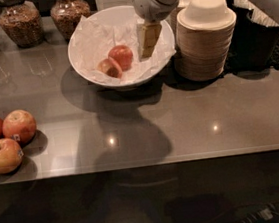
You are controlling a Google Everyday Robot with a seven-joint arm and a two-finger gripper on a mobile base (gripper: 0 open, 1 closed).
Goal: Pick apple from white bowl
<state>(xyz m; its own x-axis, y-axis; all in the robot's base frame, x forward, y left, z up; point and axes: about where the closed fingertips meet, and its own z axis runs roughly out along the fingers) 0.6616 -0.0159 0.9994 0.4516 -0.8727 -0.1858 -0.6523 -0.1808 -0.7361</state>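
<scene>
Nothing here can be read, no word, brand or number. The only labels are small pale stickers (pixel 16 138) on two large apples (pixel 19 126) at the left of the table (pixel 191 122), and their print is too small to make out. The gripper (pixel 147 41) hangs over the white bowl (pixel 80 55), just right of the apple (pixel 122 56), and shows no legible marking.

Dim overhead light. Two small glare spots on the glossy counter (pixel 239 102) near its front edge; gripper (pixel 149 39), over the white bowl (pixel 96 80), casts a soft forward shadow.
</scene>
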